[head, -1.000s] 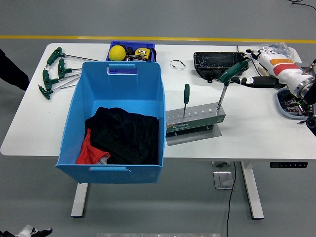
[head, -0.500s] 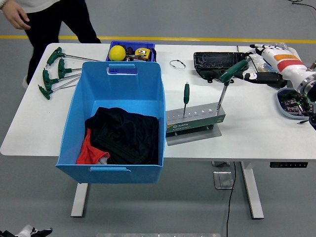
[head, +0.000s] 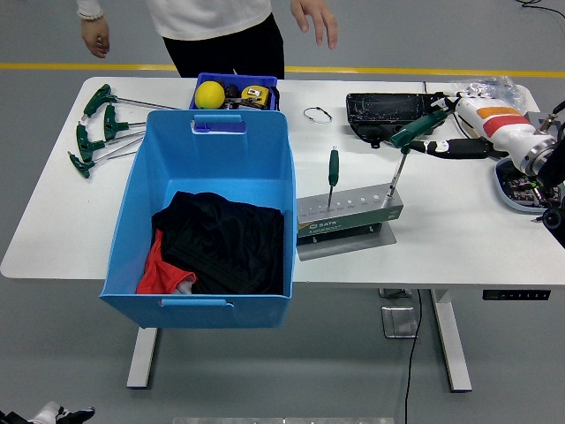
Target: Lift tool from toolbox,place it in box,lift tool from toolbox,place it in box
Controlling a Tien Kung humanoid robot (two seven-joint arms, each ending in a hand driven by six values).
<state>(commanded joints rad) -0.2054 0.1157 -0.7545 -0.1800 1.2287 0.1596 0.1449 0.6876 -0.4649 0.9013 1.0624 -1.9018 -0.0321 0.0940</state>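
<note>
A grey tool stand [head: 349, 216] sits right of the big blue box [head: 289, 168], which holds black and red cloth [head: 221, 243]. Two green-handled tools stand upright in the stand: a slim screwdriver [head: 333, 170] on the left and a T-handle tool [head: 415, 129] on the right. My right hand [head: 439, 145] reaches in from the right edge, its black fingers stretched out flat just right of and below the T-handle's end, holding nothing. The left hand's tip shows at the bottom left corner.
A person stands at the far side, hands [head: 315, 18] hanging free above the table. Green T-wrenches [head: 99, 128] lie far left. A small blue bin [head: 234, 91] with a yellow ball, a black tray [head: 388, 109] and a parts tray [head: 521, 187] sit behind and right.
The person has walked in from the left to the middle of the far side. My right hand pulled back a little, then came forward toward the T-handle again. The tools have not moved.
</note>
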